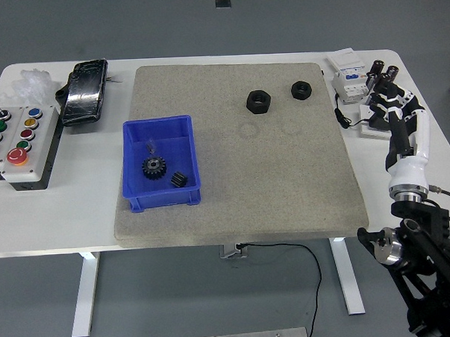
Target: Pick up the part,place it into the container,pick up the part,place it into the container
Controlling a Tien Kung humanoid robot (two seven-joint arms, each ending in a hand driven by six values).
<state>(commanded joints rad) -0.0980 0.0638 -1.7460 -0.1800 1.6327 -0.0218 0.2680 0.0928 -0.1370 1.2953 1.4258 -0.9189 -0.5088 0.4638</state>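
Two black hex nuts lie on the grey felt mat [285, 181]: a larger one [259, 101] and a smaller one [301, 90] at the far right. A blue bin [160, 162] on the mat's left side holds a black gear [154, 168] and a small black part [181, 180]. My right hand [392, 105] is off the mat, over the white table at the right edge. Its fingers are relaxed and hold nothing. It is well right of both nuts. My left arm is out of view.
A button box [16, 144] and a black device [86, 91] sit at the left. A white module [348, 75], dark cylinders [382, 73] and a small white tray [372, 125] crowd the far right corner close to my right hand.
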